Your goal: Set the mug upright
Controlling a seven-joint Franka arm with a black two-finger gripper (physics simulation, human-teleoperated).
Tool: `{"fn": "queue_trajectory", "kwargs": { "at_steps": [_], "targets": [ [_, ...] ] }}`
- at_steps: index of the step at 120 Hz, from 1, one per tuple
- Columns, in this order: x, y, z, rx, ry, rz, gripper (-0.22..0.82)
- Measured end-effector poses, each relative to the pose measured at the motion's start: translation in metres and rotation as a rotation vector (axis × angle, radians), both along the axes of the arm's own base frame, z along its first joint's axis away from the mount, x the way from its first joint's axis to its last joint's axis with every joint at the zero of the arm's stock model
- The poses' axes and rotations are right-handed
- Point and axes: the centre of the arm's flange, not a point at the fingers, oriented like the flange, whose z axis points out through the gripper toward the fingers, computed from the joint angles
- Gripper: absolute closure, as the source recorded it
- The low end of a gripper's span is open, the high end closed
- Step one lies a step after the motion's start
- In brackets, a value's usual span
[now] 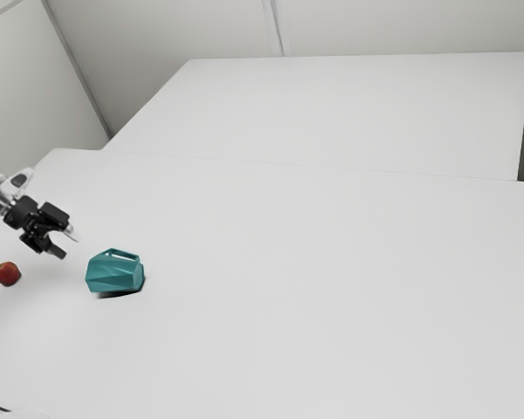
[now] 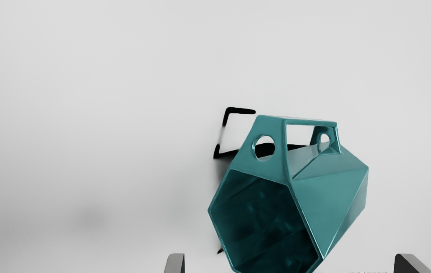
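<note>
Lining pincer (image 1: 65, 243) up for grasp looks like step in hand. Mug (image 1: 114, 272) on its side on surface (image 1: 332, 262), handle (image 2: 270, 127) uppermost, mouth (image 2: 265, 223) toward pincer, apple (image 1: 7, 274) off toward exterior view's left. Pincer wide open, nothing held. Next move likely calls for closing in on mug, firm grip on wall or handle, then turning mouth upward.
</note>
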Motion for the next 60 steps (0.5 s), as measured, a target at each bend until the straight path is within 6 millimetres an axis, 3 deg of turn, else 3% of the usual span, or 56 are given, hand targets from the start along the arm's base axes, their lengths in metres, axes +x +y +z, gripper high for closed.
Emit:
{"fn": "queue_trajectory", "kwargs": {
  "at_steps": [60],
  "targets": [
    [-0.002, -0.028, -0.052, -0.219, -0.005, -0.016, 0.00]
  ]
}}
